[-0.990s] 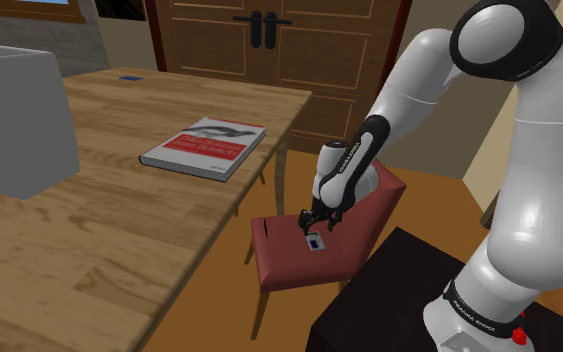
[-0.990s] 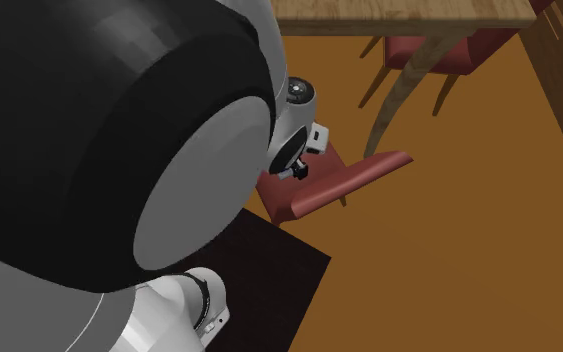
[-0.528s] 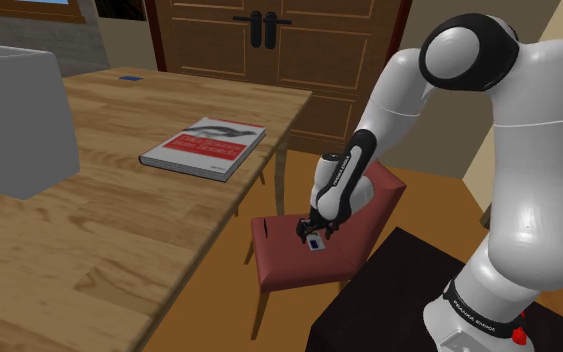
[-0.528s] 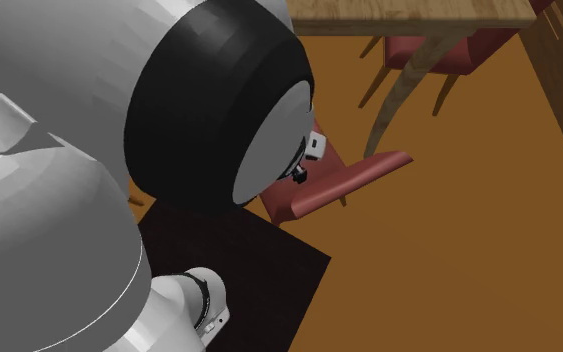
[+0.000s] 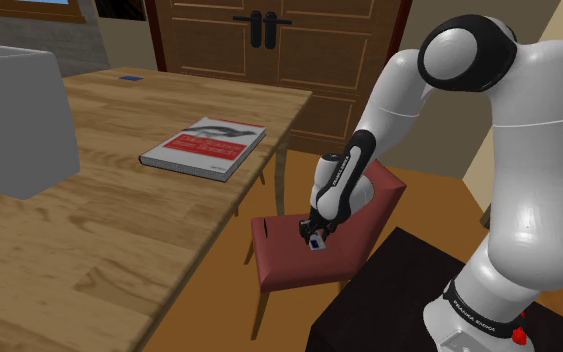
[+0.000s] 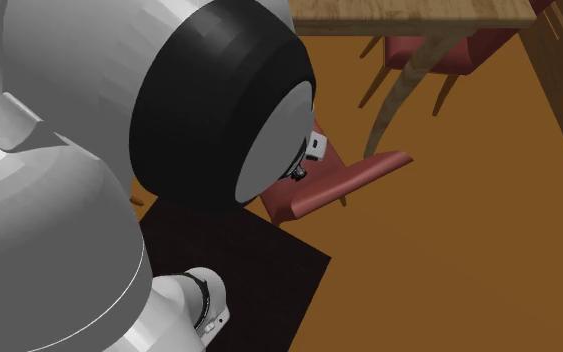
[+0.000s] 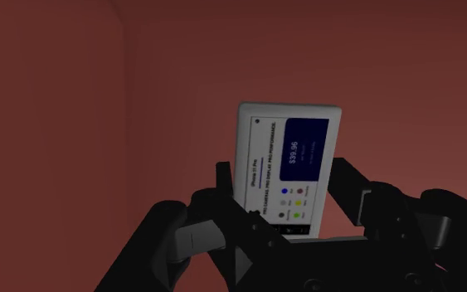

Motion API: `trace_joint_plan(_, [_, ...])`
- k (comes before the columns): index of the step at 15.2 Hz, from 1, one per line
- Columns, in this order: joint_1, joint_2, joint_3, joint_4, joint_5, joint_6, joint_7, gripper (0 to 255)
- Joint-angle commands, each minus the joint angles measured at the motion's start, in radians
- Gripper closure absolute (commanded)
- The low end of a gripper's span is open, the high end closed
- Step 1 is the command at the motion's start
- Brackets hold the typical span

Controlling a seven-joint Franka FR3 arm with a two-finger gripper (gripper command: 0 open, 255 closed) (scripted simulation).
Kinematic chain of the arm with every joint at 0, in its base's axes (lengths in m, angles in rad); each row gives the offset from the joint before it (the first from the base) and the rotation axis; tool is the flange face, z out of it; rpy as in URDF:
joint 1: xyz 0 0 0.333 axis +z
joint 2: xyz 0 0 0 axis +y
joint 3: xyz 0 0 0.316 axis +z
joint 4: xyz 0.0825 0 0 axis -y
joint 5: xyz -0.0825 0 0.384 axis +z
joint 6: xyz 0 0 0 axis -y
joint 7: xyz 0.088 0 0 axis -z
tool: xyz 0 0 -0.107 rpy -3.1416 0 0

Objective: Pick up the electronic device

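- Apparently grasped: the white device [image 7: 289, 162] is clamped by the tool [image 7: 282, 192].
- It is located over the middle of the red chair seat [image 5: 287, 264]; contact with the seat cannot be told.
- Lift is judged outstanding.

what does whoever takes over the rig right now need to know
Gripper: shut on the electronic device, a white slab with a blue screen; the fingers press its two long edges.
Where: low over the red chair seat, beside the wooden table.
Done: the reach and the grasp.
Left: lift the device clear of the seat. I cannot tell whether it has left the cushion yet, so raise slowly and watch that it does not slip.
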Motion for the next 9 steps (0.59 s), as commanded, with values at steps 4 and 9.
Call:
trace_joint_plan(4, [0.0, -0.007, 0.004, -0.002, 0.0, -0.005, -0.002, 255])
trace_joint_plan(9, [-0.009, -0.094, 0.013, -0.028, 0.006, -0.065, -0.005, 255])
